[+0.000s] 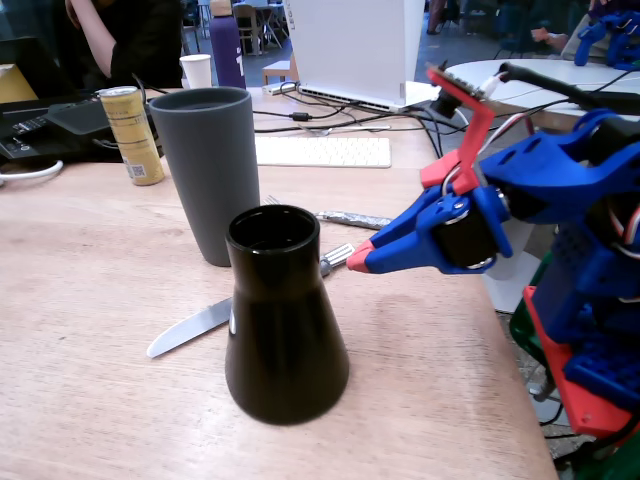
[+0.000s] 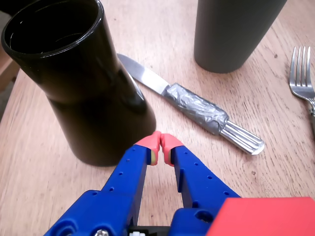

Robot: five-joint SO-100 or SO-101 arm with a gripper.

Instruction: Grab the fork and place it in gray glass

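Gripper (image 2: 160,147) tips are pressed together, holding nothing, low over the table just beside the vase (image 2: 78,83) and near the knife (image 2: 197,110). Fork (image 2: 301,78) lies flat at the right edge of the wrist view, well apart from the tips; the glass (image 2: 231,32) stands upright beyond the knife. Risks: seizing the knife by mistake (it lies nearer), or knocking the vase when the arm swings across. Fingers must part before descent, else they push the fork away.
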